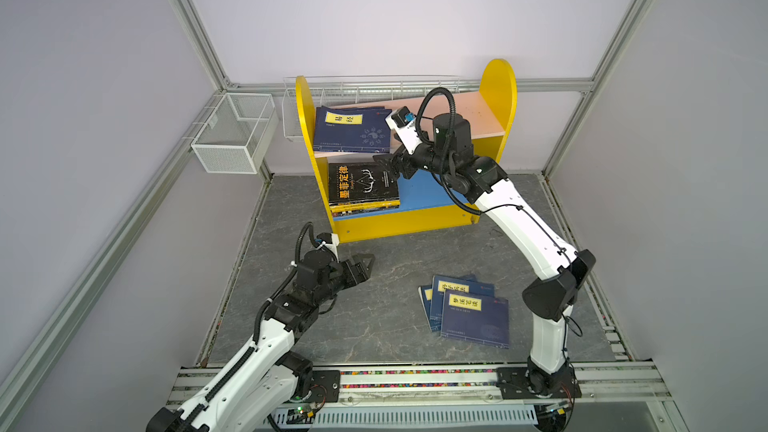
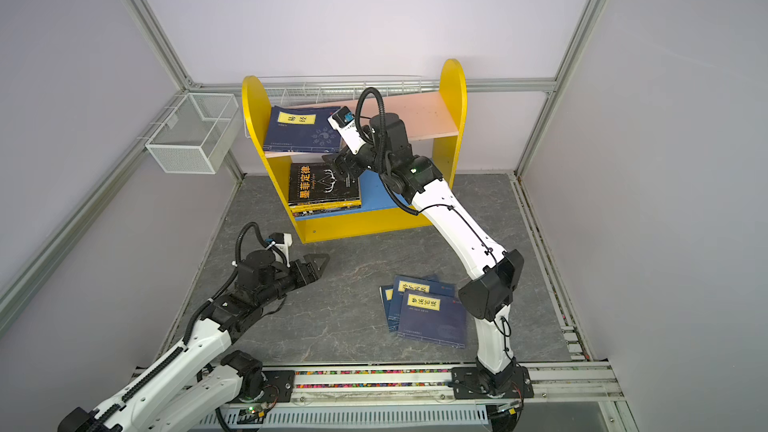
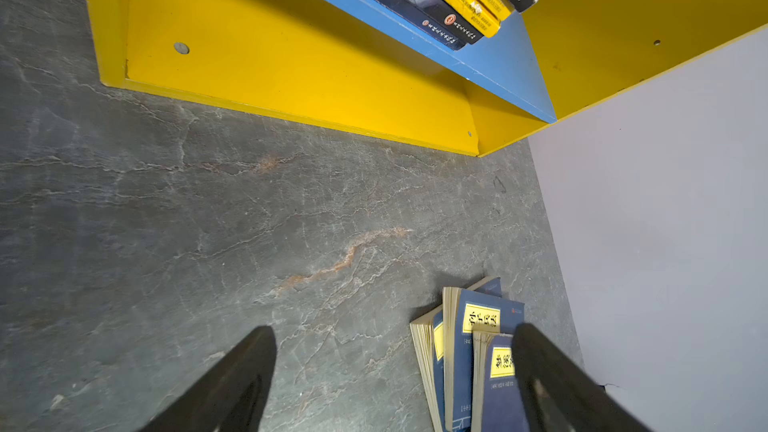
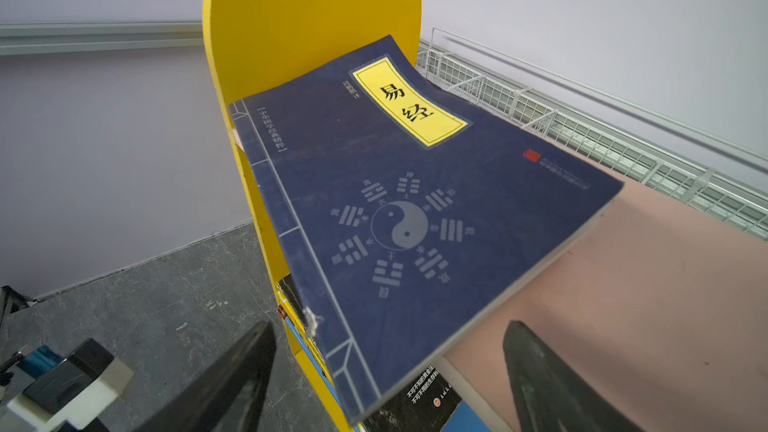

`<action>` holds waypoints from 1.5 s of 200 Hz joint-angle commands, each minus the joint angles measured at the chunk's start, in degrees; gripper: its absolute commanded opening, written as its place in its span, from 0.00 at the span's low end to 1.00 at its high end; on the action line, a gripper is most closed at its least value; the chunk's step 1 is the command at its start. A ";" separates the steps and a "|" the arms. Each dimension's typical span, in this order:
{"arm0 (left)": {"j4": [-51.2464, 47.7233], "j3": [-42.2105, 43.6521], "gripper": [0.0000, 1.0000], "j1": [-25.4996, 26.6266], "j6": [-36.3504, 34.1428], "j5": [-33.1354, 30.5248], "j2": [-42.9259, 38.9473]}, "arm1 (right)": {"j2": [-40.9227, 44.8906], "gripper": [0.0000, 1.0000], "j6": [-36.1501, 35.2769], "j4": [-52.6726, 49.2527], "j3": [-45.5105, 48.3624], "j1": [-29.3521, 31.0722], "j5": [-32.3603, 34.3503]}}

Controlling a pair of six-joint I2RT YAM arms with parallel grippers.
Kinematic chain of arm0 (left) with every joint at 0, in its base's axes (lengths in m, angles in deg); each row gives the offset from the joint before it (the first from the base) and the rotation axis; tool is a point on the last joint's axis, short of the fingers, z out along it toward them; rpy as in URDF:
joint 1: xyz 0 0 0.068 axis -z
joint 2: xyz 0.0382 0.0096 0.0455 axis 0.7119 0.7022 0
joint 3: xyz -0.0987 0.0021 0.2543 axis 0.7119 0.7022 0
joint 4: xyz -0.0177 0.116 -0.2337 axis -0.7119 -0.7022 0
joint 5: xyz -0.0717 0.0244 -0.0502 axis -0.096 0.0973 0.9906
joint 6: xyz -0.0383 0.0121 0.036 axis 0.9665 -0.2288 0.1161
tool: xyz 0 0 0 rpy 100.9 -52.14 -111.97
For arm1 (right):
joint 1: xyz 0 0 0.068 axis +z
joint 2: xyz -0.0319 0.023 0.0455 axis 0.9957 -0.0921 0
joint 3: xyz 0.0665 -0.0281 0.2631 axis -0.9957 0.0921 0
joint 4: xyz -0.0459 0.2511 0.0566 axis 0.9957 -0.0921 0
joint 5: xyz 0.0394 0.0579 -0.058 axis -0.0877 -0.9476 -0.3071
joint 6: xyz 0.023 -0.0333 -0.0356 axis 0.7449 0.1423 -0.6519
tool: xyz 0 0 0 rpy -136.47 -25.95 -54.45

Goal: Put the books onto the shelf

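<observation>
Task judged well past halfway: one navy paperback with a yellow title label (image 1: pixel 353 130) is seen lying flat at the left end of the pink upper board (image 1: pixel 469 114) of the yellow-sided shelf (image 1: pixel 498 89), its front edge overhanging the board. A stack of books topped by a black cover with orange characters (image 1: pixel 361 182) is lodged on the blue lower board (image 1: pixel 424 195), close to the left panel. Three navy paperbacks (image 1: pixel 469 309), fanned over one another, are left on the grey table (image 1: pixel 332 326) near the right arm's base and are yet to be shelved. The right arm is stretched forward across the shelf front with its wrist turned leftward. The right gripper (image 1: pixel 384 164) is held just beside the overhanging navy book, at a level between the two boards; its jaws are parted wide and nothing is clasped between them. The left arm is folded low over the table in front of the shelf, well apart from the fanned books, and the left gripper (image 1: pixel 369 266) is pointed rightward with its jaws spread and empty
</observation>
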 commanded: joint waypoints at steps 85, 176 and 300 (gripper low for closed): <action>-0.57 -0.91 0.89 -0.24 -0.47 -0.85 -0.60 | -5.22 0.90 -3.62 -1.15 -7.88 0.07 -0.73; -0.22 -0.90 0.89 -0.23 -0.31 -0.75 -0.08 | -8.36 0.91 -3.93 -0.92 -10.82 -0.15 -1.29; -0.46 -1.11 0.89 -0.21 -0.38 -0.65 1.03 | -12.92 0.91 1.63 2.98 -13.35 -0.17 -3.19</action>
